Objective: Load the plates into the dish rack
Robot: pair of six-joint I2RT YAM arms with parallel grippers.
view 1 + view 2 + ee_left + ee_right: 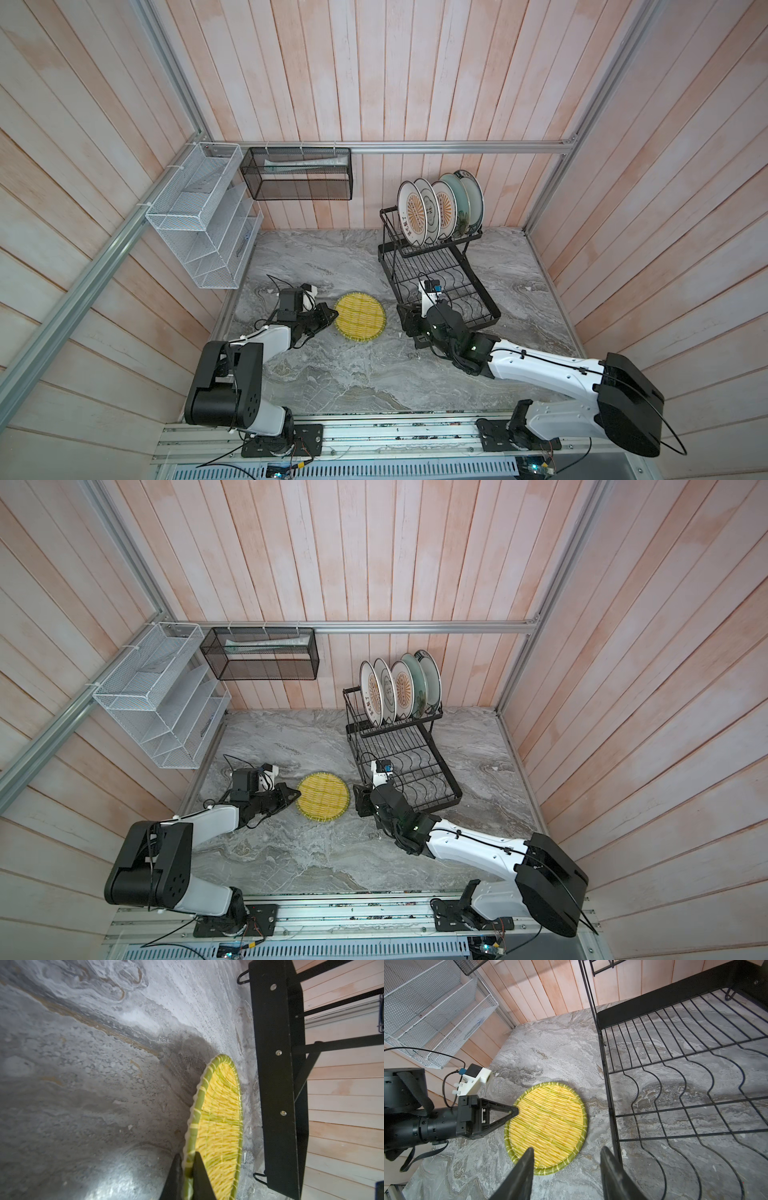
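Six plates in all: five upright on edge, side by side in the upper basket of the single two-tier dish rack; the sixth, the yellow ribbed plate, tilted and held a little above the marble tabletop, at 9 o'clock of the rack's lower tray and just beside its edge. Two grippers. Two wall fixtures, well apart from the plate at 10 to 11 o'clock: one white mesh shelf, one black mesh basket. Only a narrow strip of marble between plate and rack frame; wide bare marble at 6 o'clock toward the arm bases and at 12 o'clock toward the back wall. Left gripper at the plate's 9 o'clock rim, clamped on it, a finger on each face of the green-bound edge. Right gripper at the plate's 3 o'clock, just beside it in the gap by the rack's near corner, jaws apart, holding nothing.
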